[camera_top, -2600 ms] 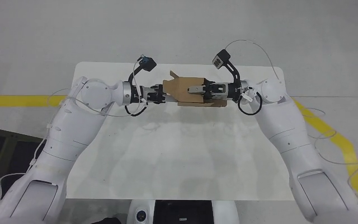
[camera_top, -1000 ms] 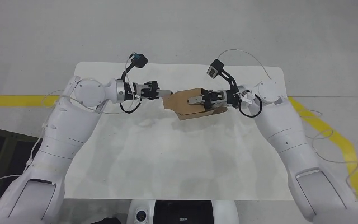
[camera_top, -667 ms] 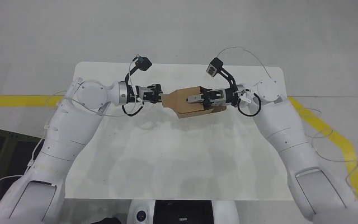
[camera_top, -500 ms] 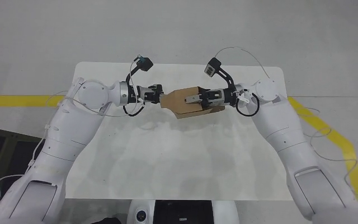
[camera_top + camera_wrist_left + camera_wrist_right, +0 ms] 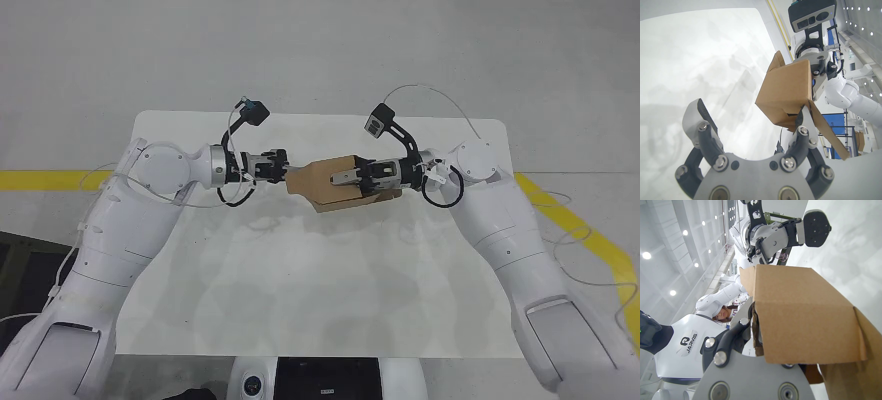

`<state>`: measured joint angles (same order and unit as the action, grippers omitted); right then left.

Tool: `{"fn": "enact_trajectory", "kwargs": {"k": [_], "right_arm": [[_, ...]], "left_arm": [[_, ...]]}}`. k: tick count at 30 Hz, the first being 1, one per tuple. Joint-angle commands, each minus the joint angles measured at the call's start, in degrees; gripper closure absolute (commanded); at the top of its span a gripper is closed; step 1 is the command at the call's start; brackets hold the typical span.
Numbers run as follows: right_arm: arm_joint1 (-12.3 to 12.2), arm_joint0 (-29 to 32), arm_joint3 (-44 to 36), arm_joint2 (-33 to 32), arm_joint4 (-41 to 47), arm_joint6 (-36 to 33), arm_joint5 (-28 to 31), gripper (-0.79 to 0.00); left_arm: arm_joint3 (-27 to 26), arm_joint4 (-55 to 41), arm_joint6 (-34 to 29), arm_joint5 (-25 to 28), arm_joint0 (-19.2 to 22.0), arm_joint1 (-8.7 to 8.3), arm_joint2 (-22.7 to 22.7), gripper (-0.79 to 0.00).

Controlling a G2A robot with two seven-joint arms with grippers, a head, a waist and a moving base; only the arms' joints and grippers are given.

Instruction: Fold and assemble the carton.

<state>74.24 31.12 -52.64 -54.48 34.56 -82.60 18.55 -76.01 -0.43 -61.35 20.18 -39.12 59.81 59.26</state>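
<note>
A brown cardboard carton (image 5: 335, 183), opened into a box shape, hangs above the back middle of the white table. My right gripper (image 5: 352, 177) is shut on its wall at the right end, one silver finger lying on top. From the right wrist view the carton (image 5: 806, 317) fills the foreground. My left gripper (image 5: 753, 113) stands open at the carton's (image 5: 787, 91) left end. One of its fingertips (image 5: 803, 115) touches a loose end flap (image 5: 827, 132); the other finger (image 5: 702, 111) is clear of it. Seen from above, the left gripper (image 5: 283, 170) sits at the carton's pointed left tip.
The white table (image 5: 300, 290) has bare surface in front of and beside both arms. A yellow floor line (image 5: 40, 180) runs past the table on both sides. Wrist cameras stand up from both arms (image 5: 252, 108) (image 5: 380, 117).
The carton was already a box and has tilted a little. My left gripper stayed open at its left end, moving only a little. The right gripper carried it slightly left.
</note>
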Motion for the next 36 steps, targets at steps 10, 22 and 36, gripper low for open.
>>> {"fn": "enact_trajectory", "kwargs": {"k": [10,22,36], "right_arm": [[0.30,-0.29,0.41,0.05,0.49,-0.19,0.51,0.000],[-1.33,-0.30,1.24,-2.52,-9.16,7.25,0.29,0.000],[-1.98,1.58,-3.49,-3.04,-11.87,9.70,-2.16,0.000]], "left_arm": [[0.28,0.25,-0.03,0.11,0.39,0.08,-0.40,-0.785],[0.11,-2.51,-0.58,0.51,-0.63,-1.19,4.74,-0.785],[-3.86,6.02,1.49,-2.06,-1.55,-1.45,2.93,-0.785]]}}
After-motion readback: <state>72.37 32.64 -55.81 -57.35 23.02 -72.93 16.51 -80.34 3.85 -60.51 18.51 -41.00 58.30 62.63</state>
